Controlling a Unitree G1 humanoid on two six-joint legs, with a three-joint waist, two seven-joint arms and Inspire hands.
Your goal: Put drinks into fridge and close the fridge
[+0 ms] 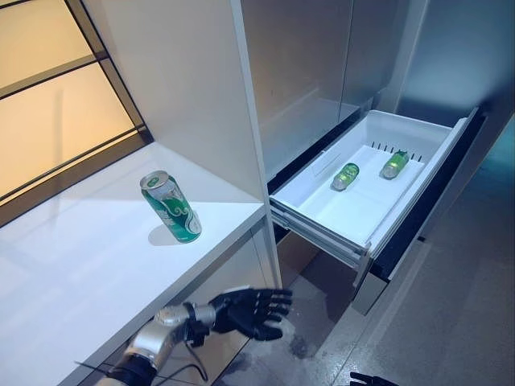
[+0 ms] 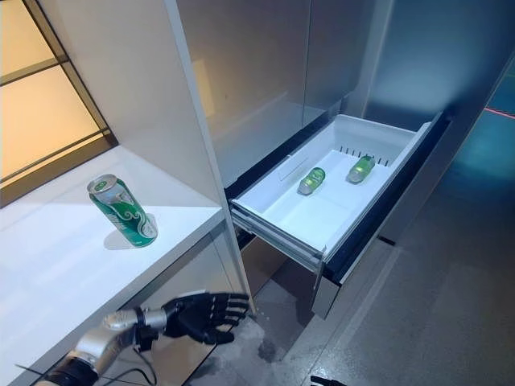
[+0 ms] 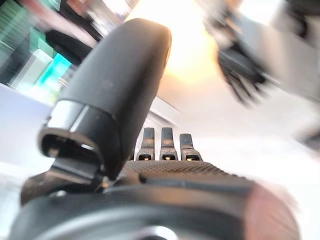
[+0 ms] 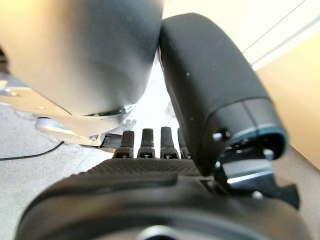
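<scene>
A green drink can (image 1: 170, 207) stands upright on the white counter (image 1: 72, 273), close to its front edge. The fridge drawer (image 1: 418, 189) is pulled out to the right. Two green drinks lie on their sides at its far end, one on the left (image 1: 346, 176) and one on the right (image 1: 394, 164). My left hand (image 1: 245, 310) hangs below the counter's front edge, open with fingers spread and holding nothing. Only the fingertips of my right hand (image 1: 372, 379) show at the bottom edge. In its wrist view the fingers (image 4: 147, 142) look straight and empty.
A tall white panel (image 1: 193, 80) rises between the counter and the fridge. Grey fridge doors (image 1: 322, 64) stand above the drawer. A window with beige panes (image 1: 48, 104) runs behind the counter. Grey floor (image 1: 451, 322) lies in front of the drawer.
</scene>
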